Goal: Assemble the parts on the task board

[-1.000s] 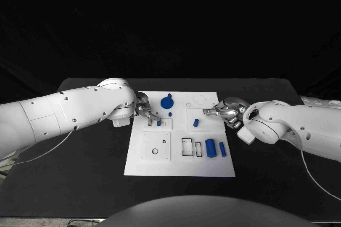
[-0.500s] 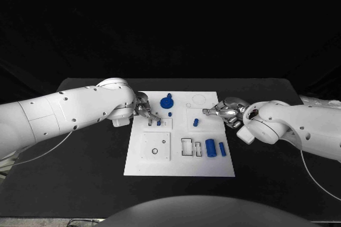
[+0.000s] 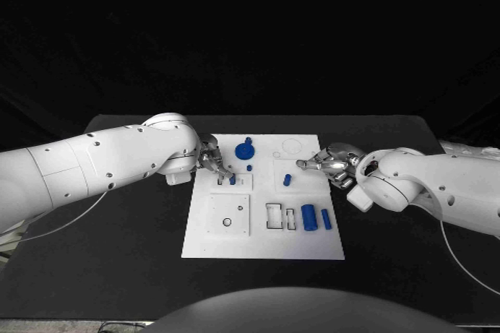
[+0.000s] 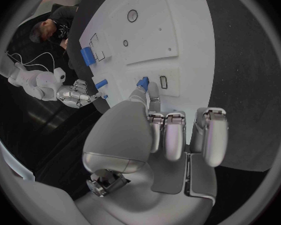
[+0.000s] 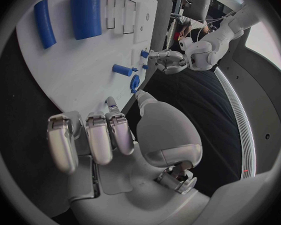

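Note:
The white task board (image 3: 261,235) lies mid-table. At its far-left part my left hand (image 3: 212,162) pinches a small blue part (image 3: 231,179) between thumb and fingertip. The part's tip (image 4: 142,82) is down at the board beside a small rectangular slot (image 4: 164,81). My right hand (image 3: 329,164) hovers at the board's right edge with its fingers (image 5: 90,135) curled in and nothing in them. On the board sit a blue gear (image 3: 244,150), a short blue peg (image 3: 287,179), a thick blue cylinder (image 3: 308,216) and a slim blue bar (image 3: 326,218).
Two empty rectangular slots (image 3: 274,215) lie left of the cylinder, and a round hole (image 3: 227,222) is in the near-left plate. The black table (image 3: 125,232) surrounds the board on all sides.

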{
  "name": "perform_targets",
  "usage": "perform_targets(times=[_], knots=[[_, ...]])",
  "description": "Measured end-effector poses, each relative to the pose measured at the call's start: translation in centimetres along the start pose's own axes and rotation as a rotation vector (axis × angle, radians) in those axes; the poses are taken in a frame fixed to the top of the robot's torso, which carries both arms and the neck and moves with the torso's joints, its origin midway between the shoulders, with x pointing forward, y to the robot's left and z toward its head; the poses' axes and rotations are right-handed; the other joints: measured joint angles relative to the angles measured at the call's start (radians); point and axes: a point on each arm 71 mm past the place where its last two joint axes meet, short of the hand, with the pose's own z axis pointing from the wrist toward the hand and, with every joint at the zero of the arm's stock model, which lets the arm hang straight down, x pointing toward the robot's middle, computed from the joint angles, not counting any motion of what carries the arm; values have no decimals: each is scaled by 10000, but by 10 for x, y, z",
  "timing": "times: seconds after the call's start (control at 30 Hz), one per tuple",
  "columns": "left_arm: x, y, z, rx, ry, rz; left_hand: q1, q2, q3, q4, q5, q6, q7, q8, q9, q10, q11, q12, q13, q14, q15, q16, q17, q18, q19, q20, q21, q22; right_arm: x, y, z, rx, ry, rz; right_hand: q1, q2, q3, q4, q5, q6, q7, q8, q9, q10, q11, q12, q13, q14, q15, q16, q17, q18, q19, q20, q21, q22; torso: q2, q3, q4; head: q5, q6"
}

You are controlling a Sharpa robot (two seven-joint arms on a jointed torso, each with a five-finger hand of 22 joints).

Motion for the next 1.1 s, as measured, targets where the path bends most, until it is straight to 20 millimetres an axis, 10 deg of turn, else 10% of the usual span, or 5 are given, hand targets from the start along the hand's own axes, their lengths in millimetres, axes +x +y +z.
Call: perform_targets(times=[1.1], knots=[[0, 1, 0, 17, 89, 46, -177, -93, -74, 124, 0, -1, 1, -40, 0, 0, 1, -13, -59, 0, 0, 0, -3, -1, 0, 0, 0, 0, 0, 0, 0, 0, -10, -2, 0, 0, 0, 0, 0, 0, 0, 0, -3, 0, 0, 0, -2, 0, 0, 0, -2, 0, 0, 0, 0, -4, 1, 5, 5, -27, 35]])
